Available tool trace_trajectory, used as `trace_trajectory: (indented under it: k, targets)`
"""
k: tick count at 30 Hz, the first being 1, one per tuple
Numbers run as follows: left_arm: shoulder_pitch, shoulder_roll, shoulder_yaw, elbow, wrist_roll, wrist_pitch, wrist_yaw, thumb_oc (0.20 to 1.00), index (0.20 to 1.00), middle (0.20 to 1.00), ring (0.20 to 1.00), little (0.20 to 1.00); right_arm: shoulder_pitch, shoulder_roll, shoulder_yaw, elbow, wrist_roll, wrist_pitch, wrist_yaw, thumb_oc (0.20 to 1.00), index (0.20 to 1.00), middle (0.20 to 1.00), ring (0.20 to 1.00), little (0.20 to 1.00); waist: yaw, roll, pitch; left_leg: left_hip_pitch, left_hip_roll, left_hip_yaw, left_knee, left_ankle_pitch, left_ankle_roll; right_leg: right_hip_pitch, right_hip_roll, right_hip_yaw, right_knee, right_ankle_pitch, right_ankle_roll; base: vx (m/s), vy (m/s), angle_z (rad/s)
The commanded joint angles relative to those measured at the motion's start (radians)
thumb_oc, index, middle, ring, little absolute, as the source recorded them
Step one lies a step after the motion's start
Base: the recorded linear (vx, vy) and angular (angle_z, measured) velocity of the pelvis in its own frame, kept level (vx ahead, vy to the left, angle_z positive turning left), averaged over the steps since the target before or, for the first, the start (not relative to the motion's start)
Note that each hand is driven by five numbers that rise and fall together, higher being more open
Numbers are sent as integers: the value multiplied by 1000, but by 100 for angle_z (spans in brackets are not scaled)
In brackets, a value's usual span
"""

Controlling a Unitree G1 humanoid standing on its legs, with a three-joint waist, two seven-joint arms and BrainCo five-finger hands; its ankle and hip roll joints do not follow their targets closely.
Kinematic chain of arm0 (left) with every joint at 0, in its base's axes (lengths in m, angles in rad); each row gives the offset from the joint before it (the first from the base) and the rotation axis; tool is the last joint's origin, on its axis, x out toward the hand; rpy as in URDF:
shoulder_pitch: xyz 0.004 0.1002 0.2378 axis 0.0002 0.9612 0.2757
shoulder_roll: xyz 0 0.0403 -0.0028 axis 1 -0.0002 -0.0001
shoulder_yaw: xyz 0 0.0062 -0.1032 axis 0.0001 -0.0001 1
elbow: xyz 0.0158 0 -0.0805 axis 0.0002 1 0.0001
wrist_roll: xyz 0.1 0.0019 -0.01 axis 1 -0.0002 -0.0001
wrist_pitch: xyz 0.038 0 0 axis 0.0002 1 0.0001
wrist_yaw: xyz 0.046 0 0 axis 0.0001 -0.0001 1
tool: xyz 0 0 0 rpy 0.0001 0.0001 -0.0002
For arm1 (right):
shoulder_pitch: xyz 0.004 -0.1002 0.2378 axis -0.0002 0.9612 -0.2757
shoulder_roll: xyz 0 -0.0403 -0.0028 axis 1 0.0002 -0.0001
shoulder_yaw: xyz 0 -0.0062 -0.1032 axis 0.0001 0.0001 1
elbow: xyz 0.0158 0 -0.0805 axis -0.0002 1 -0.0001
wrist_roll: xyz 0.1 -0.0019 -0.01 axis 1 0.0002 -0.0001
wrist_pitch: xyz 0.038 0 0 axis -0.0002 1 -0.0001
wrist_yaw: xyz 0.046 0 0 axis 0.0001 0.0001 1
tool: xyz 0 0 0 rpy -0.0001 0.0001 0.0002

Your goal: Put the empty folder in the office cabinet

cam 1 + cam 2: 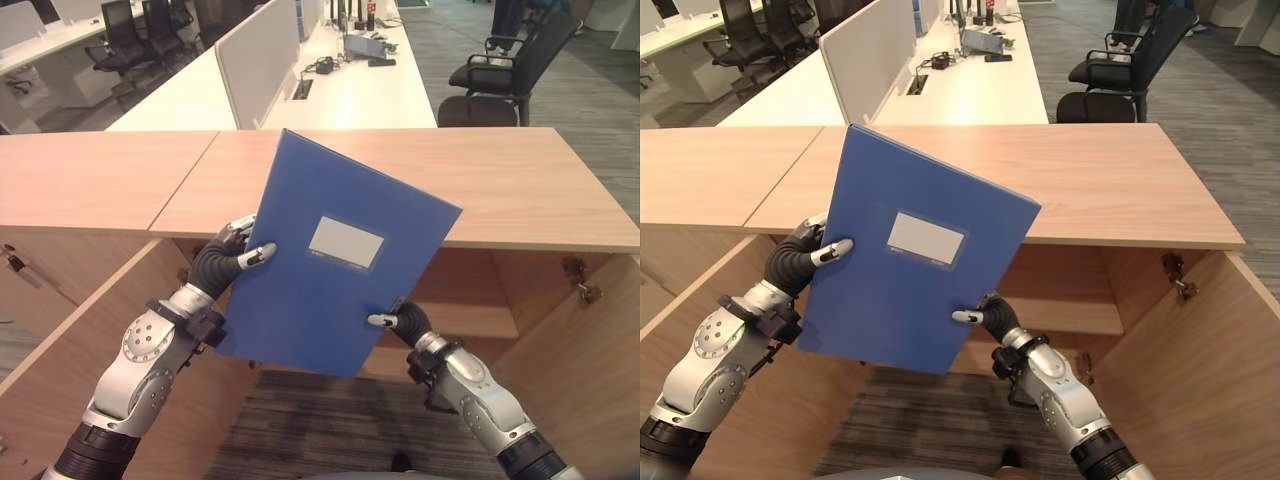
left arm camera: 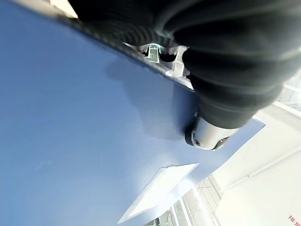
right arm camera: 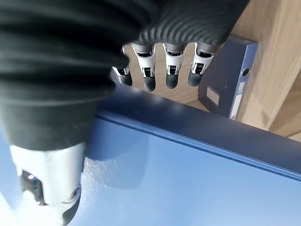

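Folder [image 1: 330,260] hides most of the left hand's fingers, perhaps curled behind it.

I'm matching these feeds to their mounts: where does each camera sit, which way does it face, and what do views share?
Left eye view: on the head, looking down at the blue folder before the open cabinet; both arms, left hand, right hand.
Right eye view: beside it, same scene slightly shifted.
Left wrist view: along the left hand's thumb, pressed on the folder's cover.
Right wrist view: along the right hand's fingers, past the folder's edge to another folder in the cabinet.
All four share the blue folder.
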Motion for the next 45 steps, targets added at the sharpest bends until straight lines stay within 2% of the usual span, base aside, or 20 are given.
trace_trajectory:
  k: [1, 12, 23, 24, 25, 26, 36, 41, 45]
  targets:
    - [-105, 25, -66, -6, -69, -36, -45, 200, 200, 200, 200, 200, -142, 54, 28, -113, 86, -30, 25, 206, 206, 206, 206, 206, -19, -42, 9, -5, -23, -9, 3, -49, 4, 100, -48, -16, 8, -125, 74, 0, 0, 0]
    - [-84, 5, -41, -8, -65, -35, -55, 200, 200, 200, 200, 200, -133, 46, 25, -145, 137, -23, 55, 200, 200, 200, 200, 200, -17, -43, 5, -9, -21, -9, 3, -45, 2, 101, -45, -18, 8, -129, 71, 0, 0, 0]
    - [-47, -70, 0, 6, -68, -42, -47, 200, 200, 200, 200, 200, -123, 59, 21, -169, 211, -22, 90, 200, 200, 200, 200, 200, -13, -47, 2, -11, -18, -15, 3, -43, 1, 100, -41, -21, 8, -131, 68, 0, 0, 0]
    - [-41, -81, 9, 10, -64, -47, -43, 344, 344, 344, 344, 344, -123, 56, 16, -171, 204, -24, 91, 200, 200, 200, 200, 200, -13, -48, 3, -12, -18, -14, 3, -43, 1, 100, -41, -21, 8, -132, 68, 0, 0, 0]
    - [-35, -92, 19, 13, -60, -50, -38, 853, 853, 853, 853, 853, -120, 51, 8, -172, 196, -25, 90, 200, 200, 200, 200, 200, -12, -48, 2, -12, -17, -15, 3, -43, 1, 99, -41, -21, 8, -132, 68, 0, 0, 0]
    - [-27, -101, 27, 17, -53, -53, -31, 1000, 1000, 1000, 1000, 1000, -117, 47, 0, -171, 187, -25, 87, 200, 200, 200, 200, 200, -12, -48, 3, -13, -17, -16, 3, -43, 1, 99, -40, -22, 8, -132, 68, 0, 0, 0]
    - [98, -157, 232, 99, 169, -121, 43, 1000, 1000, 1000, 1000, 1000, 33, -57, -191, -108, -86, -20, 86, 200, 200, 200, 200, 200, -3, -50, 6, -24, -18, -25, 3, -45, -1, 96, -40, -33, 8, -137, 68, 5, 1, 0]
    - [155, -171, 324, 161, 188, -135, 50, 1000, 1000, 1000, 1000, 1000, 104, -115, -272, -64, -228, -28, 98, 200, 200, 200, 200, 200, -2, -50, 8, -32, -20, -35, 3, -47, -1, 93, -40, -36, 8, -141, 68, 1, 1, 1]
    - [179, -184, 360, 203, 183, -141, 48, 1000, 1000, 1000, 1000, 1000, 134, -126, -311, -10, -266, -36, 92, 200, 200, 200, 200, 200, -1, -47, 8, -34, -19, -42, 3, -47, -1, 95, -40, -39, 8, -144, 66, 11, 3, 7]
